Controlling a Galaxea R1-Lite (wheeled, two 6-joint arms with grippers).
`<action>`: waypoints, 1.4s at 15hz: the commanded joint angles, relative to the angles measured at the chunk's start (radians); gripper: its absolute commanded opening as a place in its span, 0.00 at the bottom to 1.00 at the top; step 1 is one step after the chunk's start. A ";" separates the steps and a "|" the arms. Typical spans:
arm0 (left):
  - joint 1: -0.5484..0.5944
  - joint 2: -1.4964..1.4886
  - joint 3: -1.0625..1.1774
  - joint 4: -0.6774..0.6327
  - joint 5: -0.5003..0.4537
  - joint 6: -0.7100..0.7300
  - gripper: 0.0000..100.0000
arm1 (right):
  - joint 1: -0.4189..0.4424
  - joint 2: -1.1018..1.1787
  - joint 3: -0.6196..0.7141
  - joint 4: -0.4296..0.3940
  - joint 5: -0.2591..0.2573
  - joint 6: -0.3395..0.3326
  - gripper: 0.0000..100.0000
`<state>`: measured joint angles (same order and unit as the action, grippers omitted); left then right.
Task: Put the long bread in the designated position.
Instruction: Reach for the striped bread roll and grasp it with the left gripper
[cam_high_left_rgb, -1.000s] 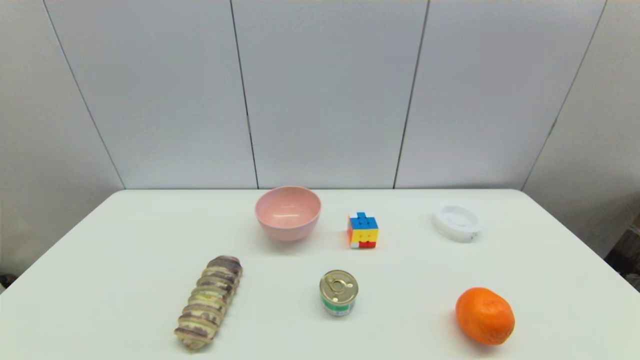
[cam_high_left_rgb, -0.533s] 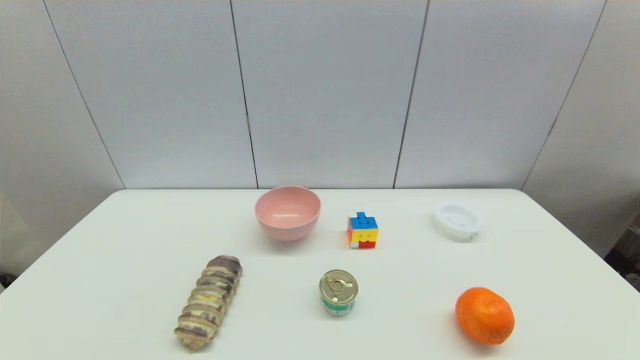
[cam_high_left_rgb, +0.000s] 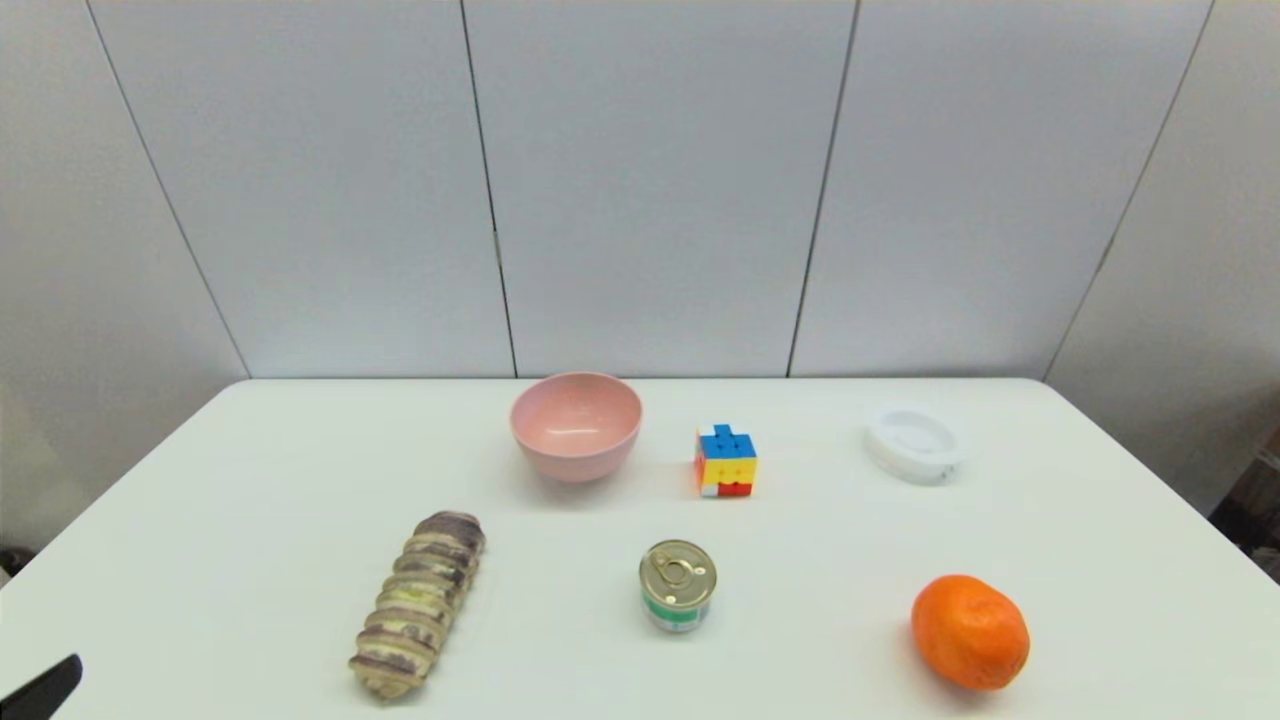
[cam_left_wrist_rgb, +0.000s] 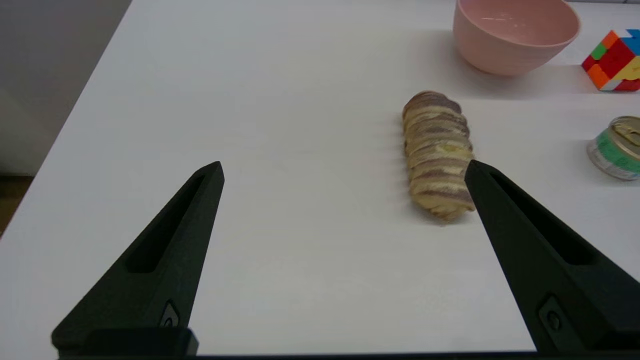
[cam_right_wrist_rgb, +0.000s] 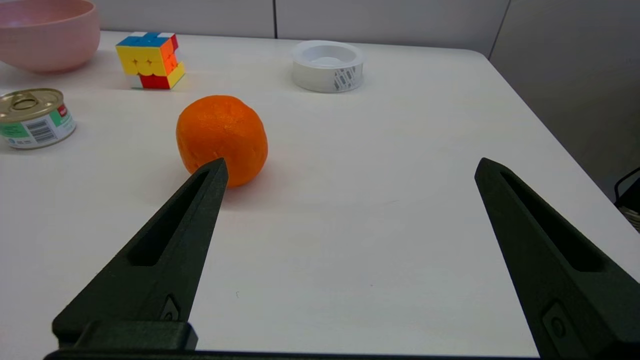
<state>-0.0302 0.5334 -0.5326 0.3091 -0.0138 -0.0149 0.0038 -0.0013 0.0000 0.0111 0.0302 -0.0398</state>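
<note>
While the long bread (cam_high_left_rgb: 418, 604) lies flat on the near left part of the white table (cam_high_left_rgb: 250, 480), its length running from near to far with the far end leaning a little right, nothing touches it. Seen from the left wrist, the left gripper (cam_left_wrist_rgb: 345, 170) has its two black fingers (cam_left_wrist_rgb: 165, 250) spread wide with only bare table between them; it holds nothing, and the loaf (cam_left_wrist_rgb: 437, 155) sits farther off toward the right-hand finger, apart from it. From the head, only a dark tip of that gripper (cam_high_left_rgb: 45, 688) shows at the near left corner, well left of the bread. The right gripper (cam_right_wrist_rgb: 350, 167) hangs over the near right part of the table, its fingers (cam_right_wrist_rgb: 540, 250) likewise spread wide and empty, with an orange (cam_right_wrist_rgb: 221, 140) just beyond one fingertip.

Beyond the bread's far end stands a pink bowl (cam_high_left_rgb: 576, 425), and to the bowl's right a colourful puzzle cube (cam_high_left_rgb: 726, 461), then a white round container (cam_high_left_rgb: 912, 444) at the far right. A small tin can (cam_high_left_rgb: 677, 584) stands upright right of the bread, between it and the orange (cam_high_left_rgb: 969, 631) at the near right.
</note>
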 joint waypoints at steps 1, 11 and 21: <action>-0.025 0.545 -0.405 0.200 -0.163 0.058 1.00 | 0.001 0.001 0.000 0.000 0.000 -0.002 1.00; -0.169 1.045 -0.532 0.197 -0.199 0.056 1.00 | 0.001 0.001 0.000 0.000 0.000 -0.002 1.00; -0.263 1.162 -0.489 0.197 -0.193 0.023 1.00 | 0.001 0.001 0.000 0.000 0.000 0.000 1.00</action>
<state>-0.2789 1.6689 -1.0243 0.5040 -0.2064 0.0077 0.0043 -0.0013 0.0000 0.0109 0.0302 -0.0404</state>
